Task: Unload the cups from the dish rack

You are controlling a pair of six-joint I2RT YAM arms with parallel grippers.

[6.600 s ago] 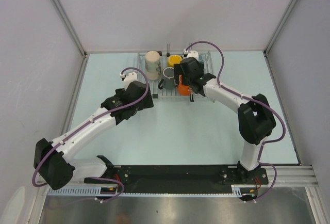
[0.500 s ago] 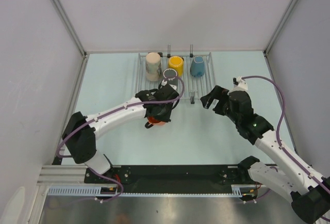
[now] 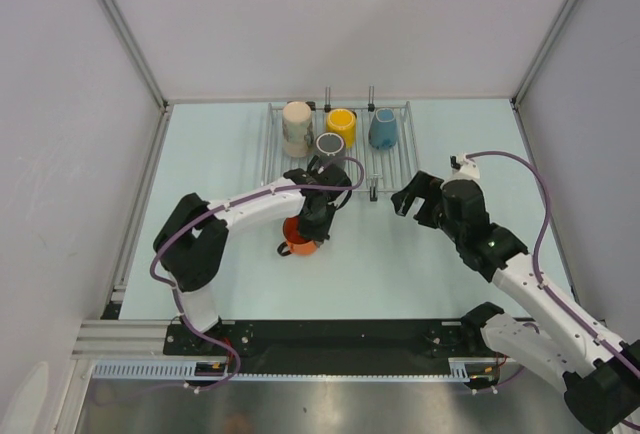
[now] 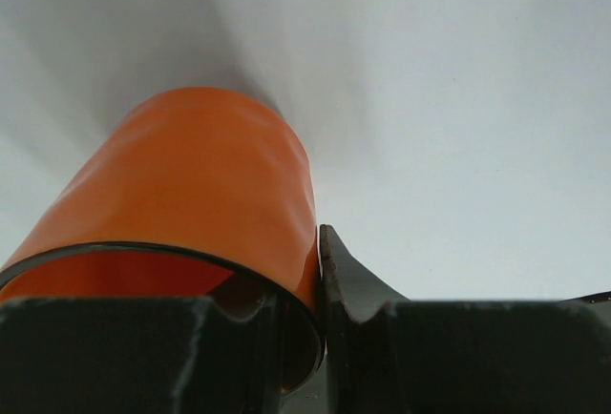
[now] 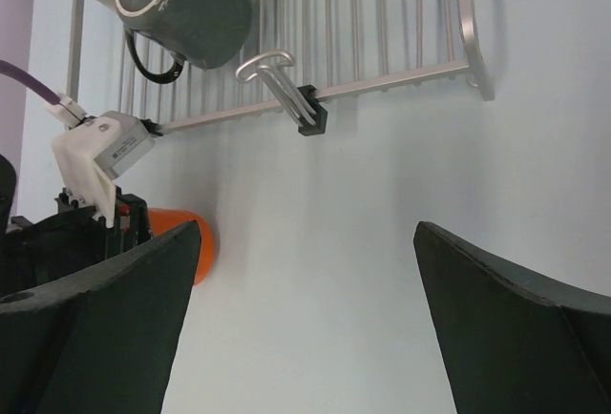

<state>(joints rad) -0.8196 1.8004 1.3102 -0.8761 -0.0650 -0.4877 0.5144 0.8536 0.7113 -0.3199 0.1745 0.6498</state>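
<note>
The orange cup [image 3: 299, 237] is off the dish rack [image 3: 392, 168], mouth up over the table just in front of it. My left gripper [image 3: 318, 222] is shut on its rim, one finger inside and one outside the wall [image 4: 307, 279]; the orange cup [image 4: 196, 180] fills the lower left of the left wrist view. Whether it rests on the table I cannot tell. The cream cup [image 3: 296, 126], yellow cup [image 3: 341, 124], light blue cup [image 3: 382, 129] and dark grey cup [image 3: 330, 146] are on the rack. My right gripper [image 3: 408, 197] hangs open and empty off the rack's front right corner [image 5: 305, 233].
The right wrist view shows the grey cup [image 5: 186, 4] lying on the rack bars [image 5: 382, 13], a black foot [image 5: 312, 120] at the rack's front edge, and the orange cup [image 5: 196, 247] at left. Grey walls enclose the table on three sides.
Earlier the right gripper was at the orange cup on the rack; now the left gripper holds it in front of the rack. In the last half second the left wrist turned and the cup shifted slightly.
</note>
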